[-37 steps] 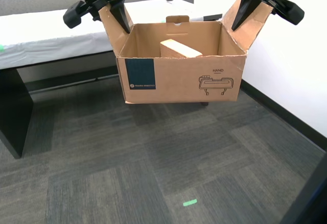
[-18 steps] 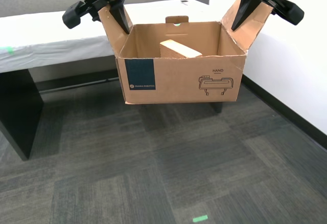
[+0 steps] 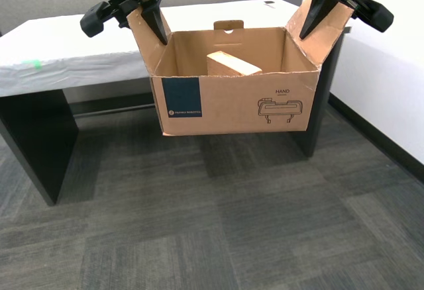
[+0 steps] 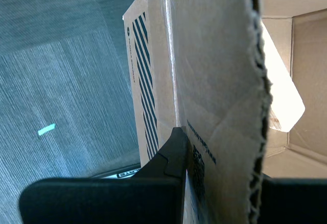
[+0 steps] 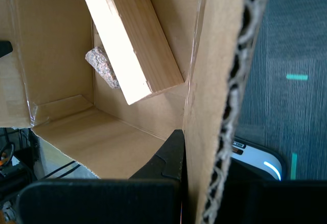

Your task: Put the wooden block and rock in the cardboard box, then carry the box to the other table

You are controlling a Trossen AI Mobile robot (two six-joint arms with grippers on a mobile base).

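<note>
Carrying stage: brown corrugated cardboard box [image 3: 233,91] hangs above the carpet, my first gripper [image 5: 204,183] and my second gripper [image 4: 219,183] each clamped on a side flap. Pale wooden block [image 5: 130,40] and pinkish rock [image 5: 102,68] lie inside. White-draped table [image 3: 79,55] stands behind; setting down remains.

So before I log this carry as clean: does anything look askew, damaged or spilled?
Nothing has spilled. The wooden block lies tilted inside the cardboard box, leaning over the rock. The box hangs above the carpet by its two side flaps, which splay outward, and the flap edge at the exterior view's right looks ragged.
</note>
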